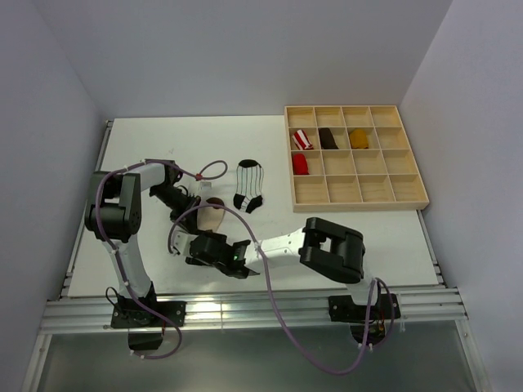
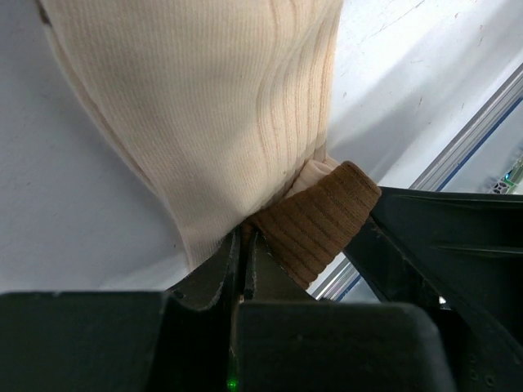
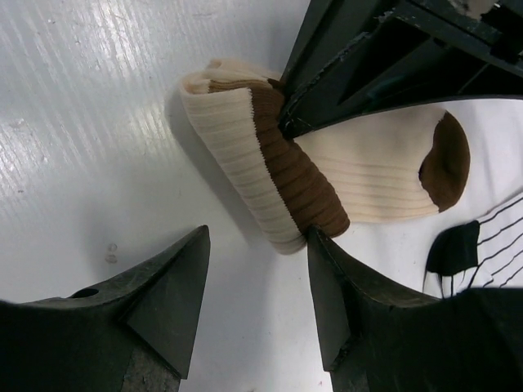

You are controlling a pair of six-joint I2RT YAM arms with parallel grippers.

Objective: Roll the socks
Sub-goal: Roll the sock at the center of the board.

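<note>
Right gripper (image 3: 253, 302): nearest the wrist camera, fingers partly open, just short of the rolled end, one tip touching or nearly touching it.
Left gripper (image 2: 243, 245): fingers pressed together, clamped on the cream sock's fabric beside its brown band.
Cream sock (image 3: 327, 171): on the white table (image 1: 147, 147), cuff end partly rolled, brown heel patch still flat.
Striped sock (image 1: 248, 186): flat just right of the cream one, untouched.
Step in hand: rolling the cream sock, probably early.
Next move: likely the right gripper closing on the roll to turn it onward.
</note>
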